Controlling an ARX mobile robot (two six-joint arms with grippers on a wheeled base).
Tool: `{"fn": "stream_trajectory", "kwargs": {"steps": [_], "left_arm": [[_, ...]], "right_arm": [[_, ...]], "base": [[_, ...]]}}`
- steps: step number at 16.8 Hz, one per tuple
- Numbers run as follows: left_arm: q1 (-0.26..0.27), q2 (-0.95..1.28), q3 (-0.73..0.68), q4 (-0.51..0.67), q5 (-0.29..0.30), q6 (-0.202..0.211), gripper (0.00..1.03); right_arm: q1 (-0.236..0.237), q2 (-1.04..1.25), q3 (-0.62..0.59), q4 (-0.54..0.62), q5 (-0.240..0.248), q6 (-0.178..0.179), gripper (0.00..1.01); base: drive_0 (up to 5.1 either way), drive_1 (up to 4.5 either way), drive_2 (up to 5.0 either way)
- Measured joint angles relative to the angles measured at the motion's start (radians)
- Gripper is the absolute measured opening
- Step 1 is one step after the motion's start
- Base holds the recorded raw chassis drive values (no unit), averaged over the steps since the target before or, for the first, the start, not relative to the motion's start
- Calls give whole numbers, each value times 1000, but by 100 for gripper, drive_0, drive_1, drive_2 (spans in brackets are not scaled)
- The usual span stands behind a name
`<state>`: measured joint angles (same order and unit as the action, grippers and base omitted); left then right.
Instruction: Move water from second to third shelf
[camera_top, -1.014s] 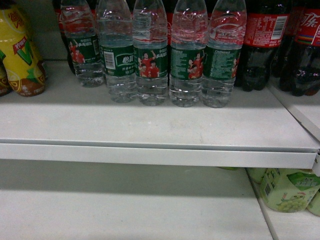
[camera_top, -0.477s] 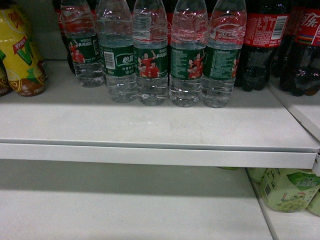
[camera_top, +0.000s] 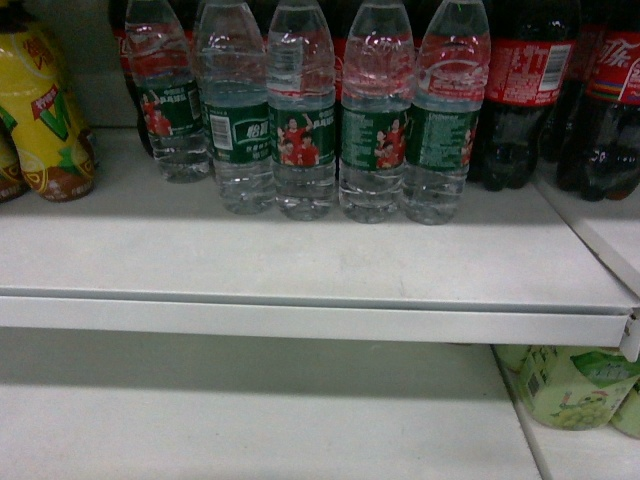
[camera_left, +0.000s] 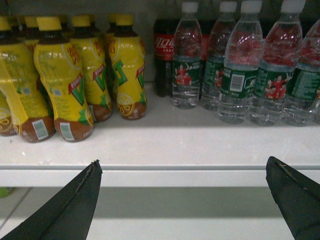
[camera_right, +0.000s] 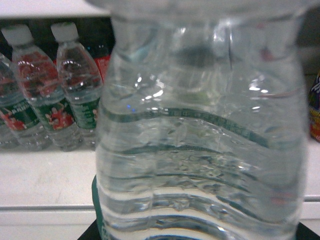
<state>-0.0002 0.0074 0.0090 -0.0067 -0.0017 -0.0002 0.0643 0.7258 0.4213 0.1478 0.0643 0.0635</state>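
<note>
A clear ribbed water bottle (camera_right: 200, 135) fills the right wrist view, very close to the camera, its water nearly to the shoulder and a strip of dark green label showing at its lower left edge. The right fingers are mostly hidden behind it; only dark corners show at the bottom, so I cannot tell whether they grip it. In the head view this bottle does not appear. There, a row of water bottles (camera_top: 305, 125) with green labels and red-shirted figures stands upright on the upper shelf (camera_top: 300, 260), cola bottles (camera_top: 520, 95) to its right, yellow drink bottles (camera_top: 40, 110) to its left. The left gripper (camera_left: 182, 197) hangs before the shelf edge, fingers spread wide, holding nothing.
</note>
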Motion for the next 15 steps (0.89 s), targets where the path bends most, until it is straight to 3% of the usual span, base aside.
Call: {"fn": "stream_trajectory", "kwargs": {"steps": [15], "left_arm": [[0, 0, 0, 6, 1, 0, 98]], "right_arm": [[0, -2, 5, 13, 0, 13, 41]], "base": [[0, 0, 0]]}}
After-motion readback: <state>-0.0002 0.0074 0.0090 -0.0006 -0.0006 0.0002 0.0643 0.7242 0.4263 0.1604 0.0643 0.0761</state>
